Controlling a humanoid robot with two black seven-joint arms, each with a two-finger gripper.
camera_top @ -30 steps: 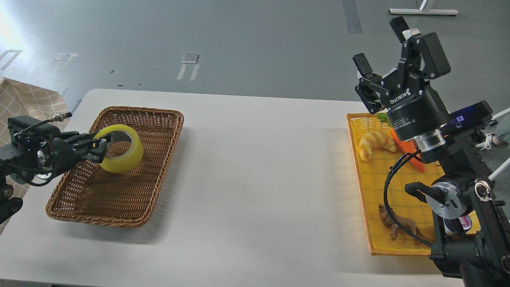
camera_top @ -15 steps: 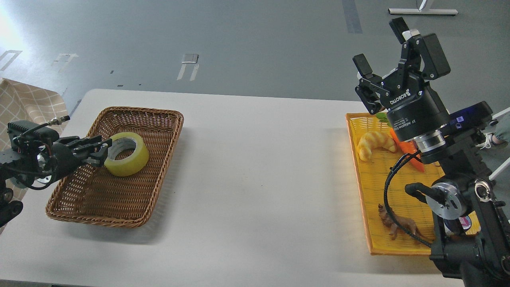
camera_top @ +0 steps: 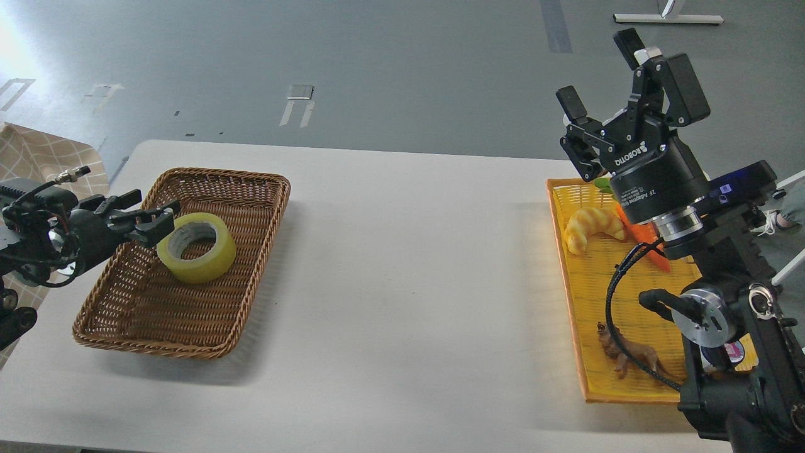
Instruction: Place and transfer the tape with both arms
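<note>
Since a second ago, the tape (camera_top: pixel 197 255) has gone from being held up in the left hand (camera_top: pixel 146 217) to lying flat in the wicker basket (camera_top: pixel 251 189). Left hand now spread wide, just beside the roll, gripping nothing. Placement appears complete. Right hand (camera_top: pixel 604 78) raised over the yellow tray (camera_top: pixel 588 302), fingers wide, empty.

Even, bright daylight. Glare washes out the floor (camera_top: pixel 12 38) beyond the desk's far left corner. The basket (camera_top: pixel 251 189) throws a soft shadow right and toward the near edge of the desk (camera_top: pixel 409 264). Focus sharp throughout; no visible edge distortion.
</note>
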